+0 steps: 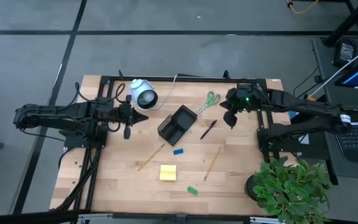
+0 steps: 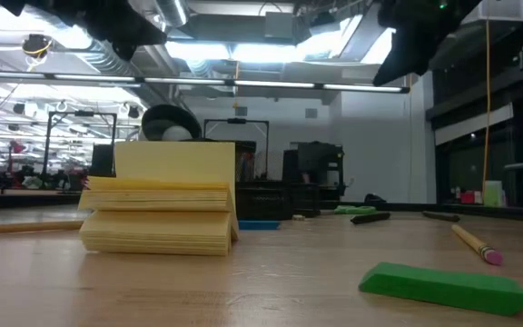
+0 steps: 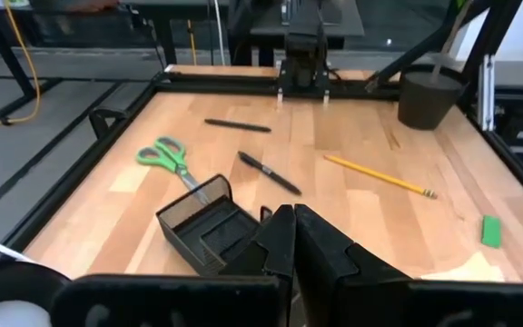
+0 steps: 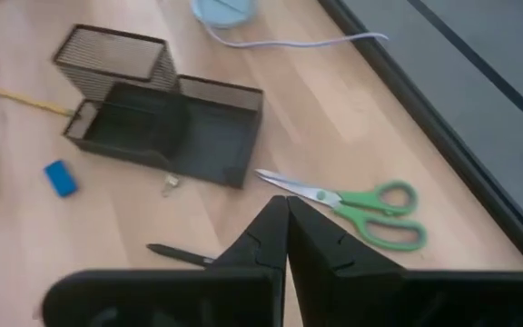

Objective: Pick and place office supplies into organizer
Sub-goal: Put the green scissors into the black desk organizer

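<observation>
Right wrist view — scissors just beyond closed right jaws.

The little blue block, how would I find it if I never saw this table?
Find the black organizer mid-table. Just beside it, toward the yellow sticky-note pad, lies the blue block. It is the only blue block; the green block lies farther away.

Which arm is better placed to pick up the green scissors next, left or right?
Probably the right. Its tool hangs just beside the scissors, which lie in the open. The left tool is on the far side of the organizer, and both tools are shut and empty.
</observation>
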`<state>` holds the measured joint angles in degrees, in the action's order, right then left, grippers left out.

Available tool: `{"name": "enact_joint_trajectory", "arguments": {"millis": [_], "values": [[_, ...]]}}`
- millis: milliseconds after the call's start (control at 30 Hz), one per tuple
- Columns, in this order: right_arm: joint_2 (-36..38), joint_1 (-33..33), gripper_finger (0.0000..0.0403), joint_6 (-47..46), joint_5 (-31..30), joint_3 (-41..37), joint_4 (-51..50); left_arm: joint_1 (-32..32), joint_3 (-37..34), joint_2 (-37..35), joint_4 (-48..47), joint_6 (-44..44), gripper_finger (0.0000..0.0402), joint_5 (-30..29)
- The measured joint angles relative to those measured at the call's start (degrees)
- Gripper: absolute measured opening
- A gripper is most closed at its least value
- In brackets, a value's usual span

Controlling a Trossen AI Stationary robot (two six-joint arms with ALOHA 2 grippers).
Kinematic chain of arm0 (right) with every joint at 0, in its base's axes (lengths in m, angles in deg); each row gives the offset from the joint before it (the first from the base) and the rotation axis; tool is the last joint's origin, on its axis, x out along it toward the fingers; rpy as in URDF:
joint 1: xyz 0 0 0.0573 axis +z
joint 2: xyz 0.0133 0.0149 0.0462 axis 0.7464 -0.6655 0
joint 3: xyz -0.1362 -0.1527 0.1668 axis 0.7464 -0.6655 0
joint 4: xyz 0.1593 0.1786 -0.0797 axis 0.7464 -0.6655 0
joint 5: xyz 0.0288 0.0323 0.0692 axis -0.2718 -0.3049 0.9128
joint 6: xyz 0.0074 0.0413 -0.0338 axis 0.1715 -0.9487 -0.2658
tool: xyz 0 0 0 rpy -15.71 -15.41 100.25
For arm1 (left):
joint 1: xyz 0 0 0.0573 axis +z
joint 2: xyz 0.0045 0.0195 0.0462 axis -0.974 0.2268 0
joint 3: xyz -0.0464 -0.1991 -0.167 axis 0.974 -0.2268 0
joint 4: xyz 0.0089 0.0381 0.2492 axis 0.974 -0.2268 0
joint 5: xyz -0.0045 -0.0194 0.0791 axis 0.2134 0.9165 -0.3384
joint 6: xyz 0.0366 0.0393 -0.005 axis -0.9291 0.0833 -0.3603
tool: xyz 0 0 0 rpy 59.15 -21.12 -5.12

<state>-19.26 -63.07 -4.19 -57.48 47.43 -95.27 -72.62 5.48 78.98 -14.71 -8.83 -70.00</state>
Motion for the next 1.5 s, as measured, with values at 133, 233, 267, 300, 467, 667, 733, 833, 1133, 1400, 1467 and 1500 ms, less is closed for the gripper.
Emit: {"name": "enact_joint_trajectory", "arguments": {"millis": [133, 233, 267, 300, 467, 667, 733, 833, 1133, 1400, 1467, 1500], "values": [[-1.9, -3.3, 0.0012, 0.8, 0.0, 0.6, -0.1, 0.0, 0.0, 1.0, 0.0, 0.0, 0.0002, -0.1], [-3.2, -5.3, 0.0012, 1.6, 0.0, 0.9, -0.2, 0.0, 0.0, 1.4, 0.0, -1.3, 0.0002, -0.1], [-3.8, -5.9, 0.0013, 1.8, 0.0, 1.0, -0.2, 0.0, 0.0, 1.4, 0.0, -2.3, 0.0002, -0.1], [-4.5, -6.4, 0.0015, 2.4, 0.0, 1.2, 0.0, 0.0, 0.0, 1.4, 0.0, -3.1, 0.0002, -0.1], [-8.7, -8.3, 0.0050, 4.6, 0.0, 3.8, 0.0, 0.0, 0.0, 1.4, 0.8, -3.8, 0.0002, -0.8], [-15.8, -11.8, 0.0102, 7.3, 0.0, 10.0, -3.5, 0.0, 0.0, 1.4, 0.9, -4.5, 0.0002, -1.2], [-18.5, -13.0, 0.0115, 8.1, -0.6, 11.4, -3.9, 0.0, 0.0, 1.4, 0.9, -4.5, 0.0002, -1.3], [-22.1, -14.4, 0.0128, 9.4, -2.4, 12.9, -4.3, 0.0, 0.0, 1.4, 0.9, -4.5, 0.0002, -1.9], [-30.5, -18.3, 0.0140, 13.6, -3.0, 13.9, -5.7, 0.0, 0.0, 1.4, 0.9, -4.6, 0.0002, -2.8], [-37.5, -22.7, 0.0140, 13.9, -3.0, 13.9, -6.3, 0.0, 0.0, 1.4, 0.9, -4.6, 0.0002, -3.9], [-39.3, -23.7, 0.0140, 13.7, -3.0, 13.9, -6.4, 0.0, 0.0, 1.4, 0.9, -4.6, 0.0002, -3.9], [-40.1, -24.1, 0.0140, 13.7, -3.0, 13.9, -6.3, 0.0, 0.0, 1.4, 0.9, -4.6, 0.0002, -3.9]]}}
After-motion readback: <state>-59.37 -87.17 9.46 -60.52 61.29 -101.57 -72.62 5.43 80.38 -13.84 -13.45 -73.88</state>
